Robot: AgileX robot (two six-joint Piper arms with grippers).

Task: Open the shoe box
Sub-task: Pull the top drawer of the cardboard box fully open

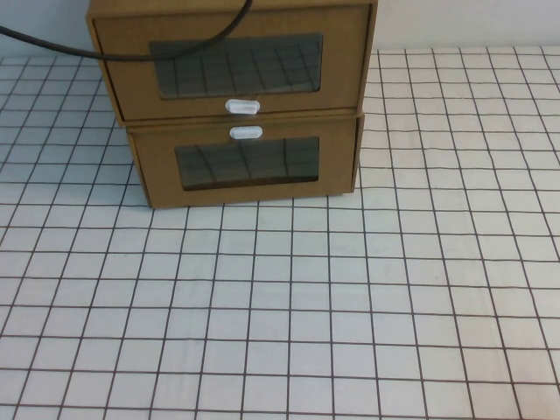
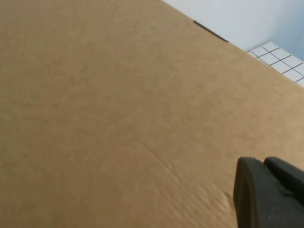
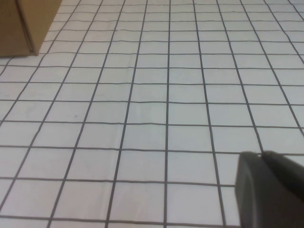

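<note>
Two brown cardboard shoe boxes stand stacked at the back of the table, the upper box (image 1: 234,61) on the lower box (image 1: 248,162). Each front has a dark window and a white handle, the upper handle (image 1: 242,107) just above the lower handle (image 1: 246,132). Both fronts are closed. Neither arm shows in the high view. My left gripper (image 2: 264,164) is shut, empty, close over a plain cardboard face (image 2: 118,109) of a box. My right gripper (image 3: 262,156) is shut and empty, low over the gridded cloth, with a box corner (image 3: 23,23) far off.
A black cable (image 1: 131,54) crosses in front of the upper box from the left edge. The table (image 1: 350,306) wears a white cloth with a dark grid. A pale wall (image 1: 464,22) rises behind it.
</note>
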